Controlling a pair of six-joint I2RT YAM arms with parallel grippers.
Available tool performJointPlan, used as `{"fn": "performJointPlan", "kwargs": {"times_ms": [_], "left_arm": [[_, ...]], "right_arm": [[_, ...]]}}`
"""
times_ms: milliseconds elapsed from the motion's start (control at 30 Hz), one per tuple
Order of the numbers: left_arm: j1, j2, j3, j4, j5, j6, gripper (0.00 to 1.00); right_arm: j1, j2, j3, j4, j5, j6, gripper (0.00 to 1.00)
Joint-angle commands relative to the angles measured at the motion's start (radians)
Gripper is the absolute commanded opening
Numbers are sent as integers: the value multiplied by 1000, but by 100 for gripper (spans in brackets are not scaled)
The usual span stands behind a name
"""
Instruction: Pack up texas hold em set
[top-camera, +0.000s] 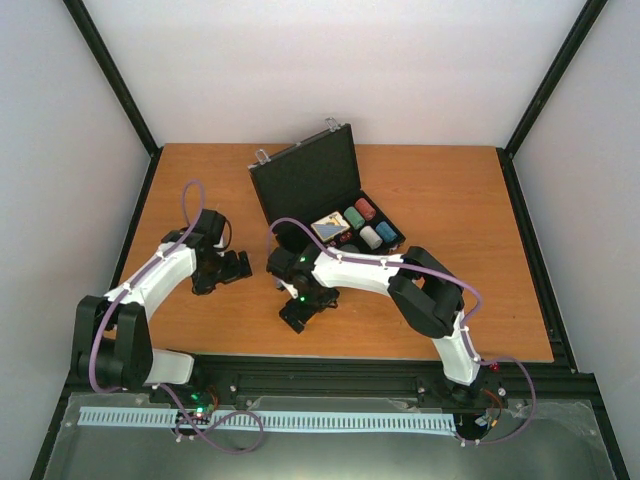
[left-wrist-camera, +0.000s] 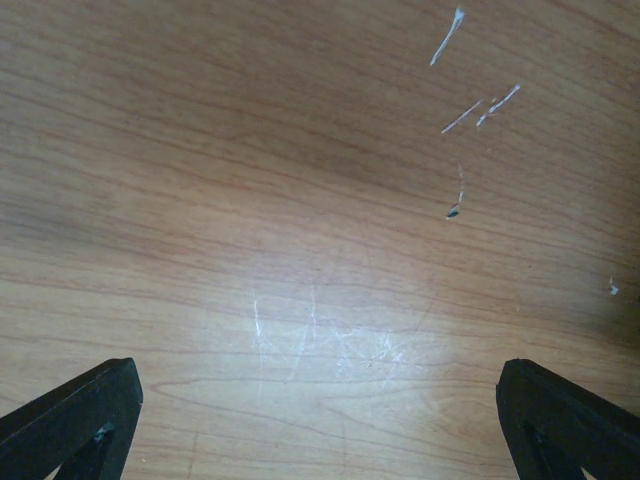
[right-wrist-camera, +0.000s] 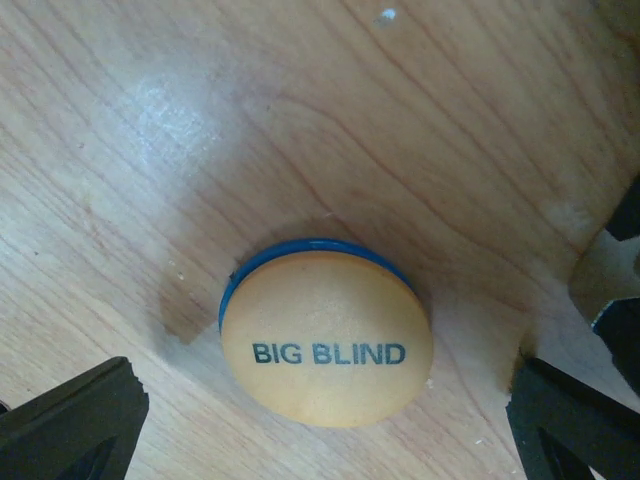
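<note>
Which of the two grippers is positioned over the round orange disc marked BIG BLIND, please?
The right gripper: the round orange disc lies between its open fingers, whereas the left gripper has only scratched wooden table between its own.

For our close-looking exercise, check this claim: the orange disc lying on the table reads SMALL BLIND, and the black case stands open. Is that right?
Not quite. The orange disc reads BIG BLIND, not SMALL BLIND, as the right wrist view shows. It does lie on the table, and the black case stands open.
</note>
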Motion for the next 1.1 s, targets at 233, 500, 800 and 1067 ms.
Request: {"fn": "performJointPlan", "kwargs": {"times_ms": [233, 500, 800, 1067], "left_arm": [[6, 26, 53, -5, 3, 41, 100], [6, 45, 57, 0, 5, 54, 100], [7, 52, 50, 2, 3, 63, 100], [7, 52, 45, 9, 7, 66, 100]], "right_arm": [[13, 48, 21, 20, 9, -9, 95], [37, 73, 42, 6, 12, -14, 77], [46, 94, 50, 1, 17, -9, 59], [46, 90, 59, -13, 56, -2, 47]]}}
